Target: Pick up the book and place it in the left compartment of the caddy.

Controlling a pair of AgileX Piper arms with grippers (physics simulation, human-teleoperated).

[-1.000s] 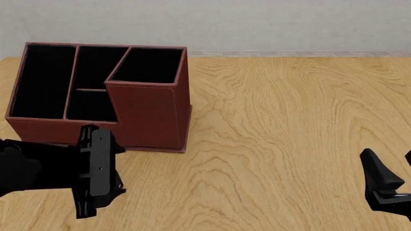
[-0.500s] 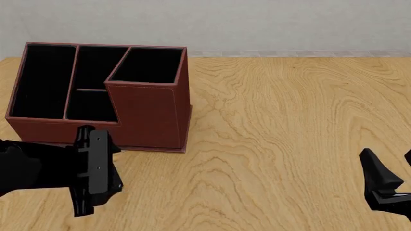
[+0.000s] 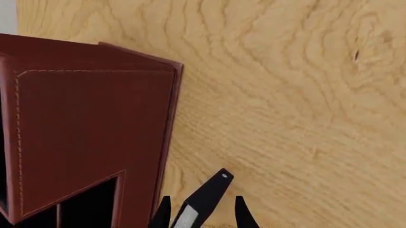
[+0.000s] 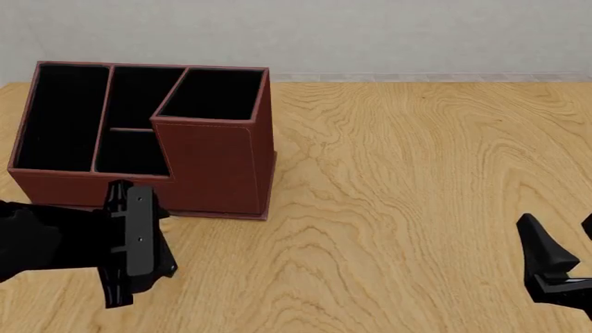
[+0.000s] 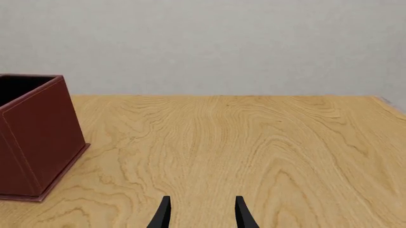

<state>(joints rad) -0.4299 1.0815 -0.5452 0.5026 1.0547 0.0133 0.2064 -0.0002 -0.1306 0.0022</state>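
Left fingers (image 4: 129, 243) open around book (image 3: 204, 200) before caddy (image 4: 218, 163) | right fingers (image 5: 201, 212) spread, low

Reddish-brown caddy (image 4: 213, 163) with black lining — black book (image 3: 206, 199), grey-white page edge — on light wood-grain table (image 4: 416, 173)

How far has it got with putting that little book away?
Not picked up yet. Done: the left claw has reached the book. In hand: that claw is open around it just in front of the caddy, lower than its rim. Left: grip it, lift it over and drop it into the left compartment, which shows only black lining. The right claw sits open and idle.
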